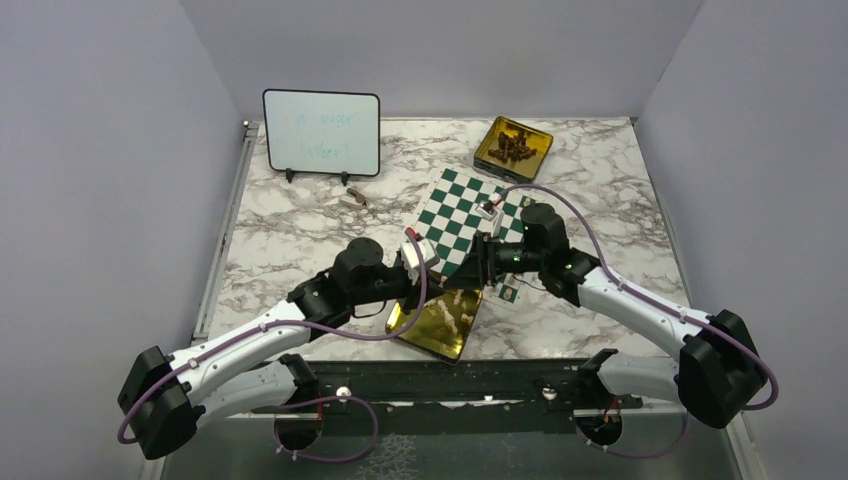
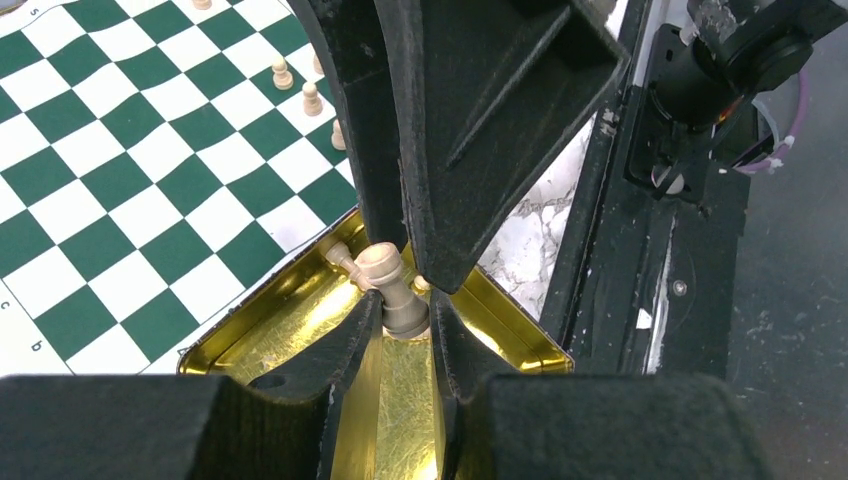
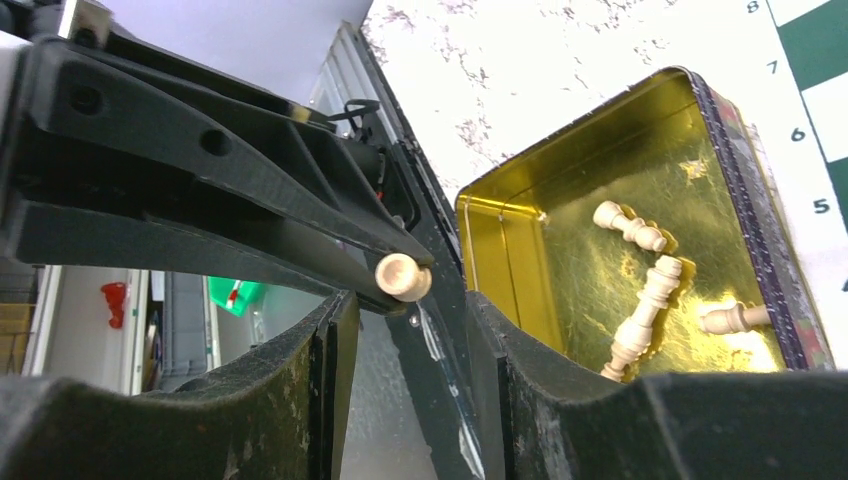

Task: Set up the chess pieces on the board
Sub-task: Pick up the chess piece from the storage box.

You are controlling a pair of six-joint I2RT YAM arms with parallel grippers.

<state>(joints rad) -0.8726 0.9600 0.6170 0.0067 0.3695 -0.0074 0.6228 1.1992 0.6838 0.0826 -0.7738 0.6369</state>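
The green and white board (image 1: 470, 215) lies at centre right, with its near edge against a gold tin (image 1: 440, 322). My left gripper (image 1: 447, 268) hovers over that tin (image 2: 290, 330) and is shut on a cream chess piece (image 2: 392, 290) at its base (image 2: 405, 305). My right gripper (image 1: 478, 268) faces it, open, with its fingertips just short of the piece's head. In the right wrist view the held piece (image 3: 403, 277) sits just beyond my open right gripper (image 3: 405, 310). Several cream pieces (image 3: 640, 320) lie in the tin (image 3: 500, 240). Pawns (image 2: 312, 98) stand on the board (image 2: 120, 180).
A black-framed whiteboard (image 1: 321, 133) stands at the back left. A second gold tin (image 1: 513, 145) with dark pieces sits at the back right. A small tan object (image 1: 352, 197) lies near the whiteboard. A black rail (image 1: 450, 385) runs along the near edge.
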